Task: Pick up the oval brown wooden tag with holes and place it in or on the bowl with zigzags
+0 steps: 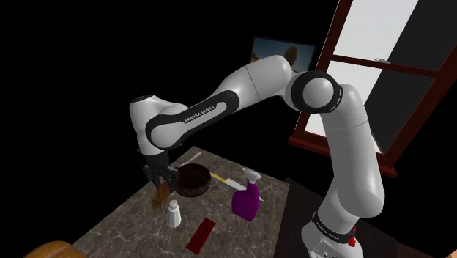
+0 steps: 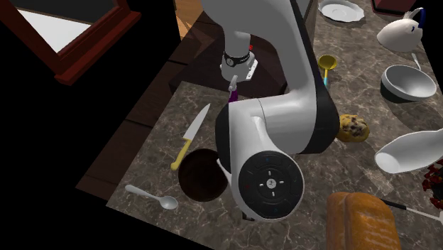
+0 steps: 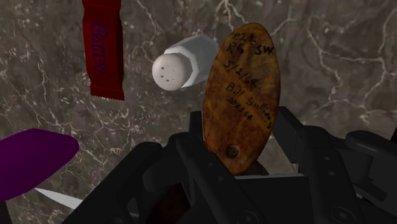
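the marble counter spreads under the gripper, and the white franka arm bends down to it from the stand. a loaf of bread lies on the counter, well apart from the gripper.

the dark brown bowl stands just beside the gripper, on the shoulder view's right of it, upright and apart from the fingers. past the bowl, farther from the gripper, stands a purple bottle. a red packet with blue lettering lies flat on the counter, near the gripper but apart from it. a knife with a yellow handle lies beyond the bowl, away from the gripper. a white salt shaker with a holed top stands closest to the gripper after the bowl, between the gripper and the red packet. a white spoon lies just by the bowl near the counter's edge.

the oval brown tag sits in the gripper. the two black fingers pinch its lower end, where one small hole shows, and the rest of it sticks out past the fingertips with dark handwriting across its face. in the shoulder view it hangs under the gripper, just beside the bowl and outside it.
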Robot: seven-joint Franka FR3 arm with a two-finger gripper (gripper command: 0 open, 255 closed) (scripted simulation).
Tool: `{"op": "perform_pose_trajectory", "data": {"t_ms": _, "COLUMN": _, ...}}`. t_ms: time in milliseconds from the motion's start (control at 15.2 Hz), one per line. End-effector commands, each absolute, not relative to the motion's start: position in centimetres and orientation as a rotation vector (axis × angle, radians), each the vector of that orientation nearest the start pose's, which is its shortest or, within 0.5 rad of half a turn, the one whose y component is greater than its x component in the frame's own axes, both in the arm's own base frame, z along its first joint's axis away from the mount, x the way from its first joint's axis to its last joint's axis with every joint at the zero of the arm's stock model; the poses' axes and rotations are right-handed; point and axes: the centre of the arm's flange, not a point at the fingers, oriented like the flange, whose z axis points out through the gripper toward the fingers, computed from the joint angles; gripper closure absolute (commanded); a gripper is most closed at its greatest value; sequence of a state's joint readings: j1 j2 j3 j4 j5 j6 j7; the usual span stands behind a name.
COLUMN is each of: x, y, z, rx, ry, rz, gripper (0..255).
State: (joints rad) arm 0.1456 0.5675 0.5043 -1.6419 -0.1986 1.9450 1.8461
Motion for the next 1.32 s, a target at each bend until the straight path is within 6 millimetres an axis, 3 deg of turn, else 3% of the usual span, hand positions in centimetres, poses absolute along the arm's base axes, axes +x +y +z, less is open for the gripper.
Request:
{"op": "perform_pose_trajectory", "data": {"t_ms": 0, "x": 55.3, "y": 35.7, "z": 31.3, "rx": -2.757, "ry": 1.781, "rz": 0.241, "gripper": 255}}
{"op": "perform_pose_trajectory", "data": {"t_ms": 462, "x": 55.3, "y": 35.7, "z": 34.8, "rx": -2.757, "ry": 1.781, "rz": 0.241, "gripper": 255}}
{"op": "perform_pose_trajectory", "data": {"t_ms": 1254, "x": 58.2, "y": 20.1, "z": 36.1, "rx": -2.757, "ry": 1.781, "rz": 0.241, "gripper": 255}}
